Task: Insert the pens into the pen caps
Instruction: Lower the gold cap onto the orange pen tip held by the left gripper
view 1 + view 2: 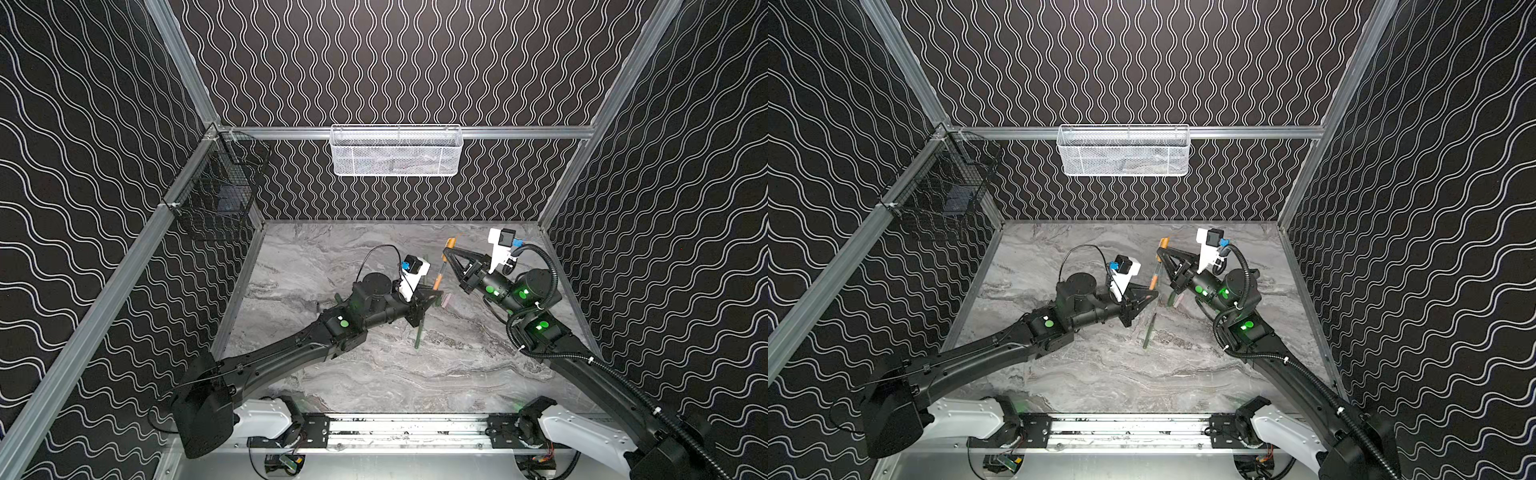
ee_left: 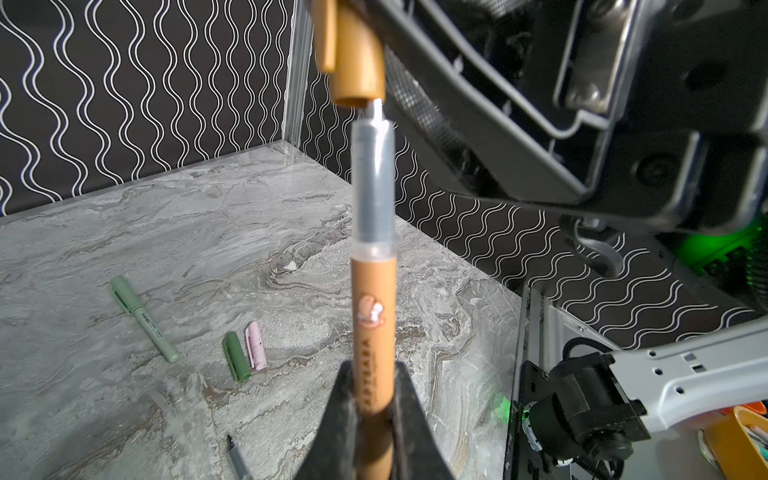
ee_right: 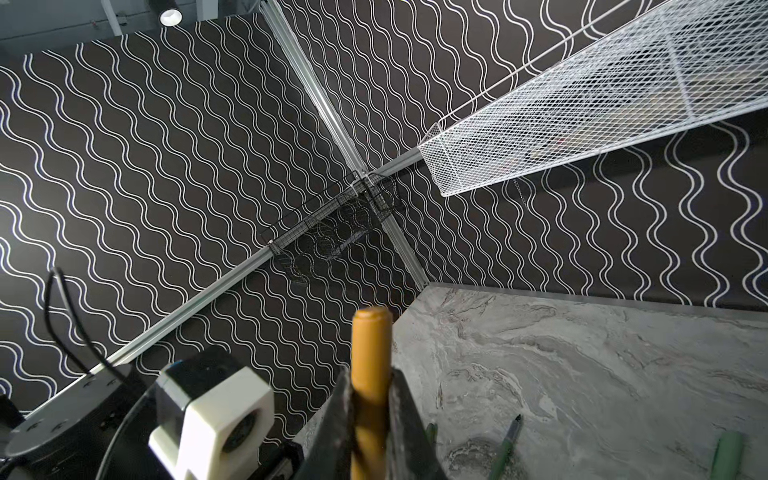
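My left gripper [image 2: 374, 401] is shut on the orange-brown pen [image 2: 373, 311], which points upward with its clear grey front section bare. The pen's tip sits just at the mouth of the orange-brown pen cap [image 2: 357, 62]. That cap [image 3: 371, 353] is held in my shut right gripper [image 3: 371, 399]. In both top views the two grippers [image 1: 432, 291] [image 1: 448, 251] meet above the middle of the table, left gripper [image 1: 1153, 294] below right gripper [image 1: 1160, 249]. On the table lie a dark green pen [image 1: 419, 332], a pale green pen [image 2: 143, 318], a dark green cap [image 2: 236, 357] and a pink cap [image 2: 255, 345] side by side.
A white mesh basket [image 1: 395, 151] hangs on the back wall and a black wire basket [image 1: 220, 195] on the left wall. Patterned walls close in the marble table [image 1: 374, 374] on three sides. The arm bases stand along the front rail [image 1: 407, 432].
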Robot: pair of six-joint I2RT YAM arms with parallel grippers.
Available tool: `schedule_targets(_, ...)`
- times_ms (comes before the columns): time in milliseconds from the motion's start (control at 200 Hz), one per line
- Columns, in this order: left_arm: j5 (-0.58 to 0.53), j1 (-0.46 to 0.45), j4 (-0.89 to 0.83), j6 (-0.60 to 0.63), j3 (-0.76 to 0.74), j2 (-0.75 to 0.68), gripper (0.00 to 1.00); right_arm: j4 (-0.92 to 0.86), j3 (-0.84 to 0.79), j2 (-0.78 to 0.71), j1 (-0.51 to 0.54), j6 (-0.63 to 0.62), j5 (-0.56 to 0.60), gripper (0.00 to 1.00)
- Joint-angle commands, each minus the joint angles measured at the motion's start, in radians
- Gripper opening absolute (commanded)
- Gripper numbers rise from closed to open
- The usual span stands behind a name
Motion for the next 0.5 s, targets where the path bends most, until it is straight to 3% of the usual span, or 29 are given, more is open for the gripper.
schedule_targets(0,-0.015,-0.001,0.041,0.017,-0.001,-0.01,0.02,0.027,-0.008,-0.006,0.002,0.023,-0.022,0.06)
schedule_targets(295,-0.028,-0.002,0.049,0.012,-0.009,-0.021,0.02,0.046,-0.033,-0.009,0.002,0.062,-0.047,0.07)
schedule_targets(491,-0.035,-0.001,0.048,0.012,-0.01,-0.025,0.02,0.158,-0.081,0.007,0.014,0.119,-0.088,0.07)
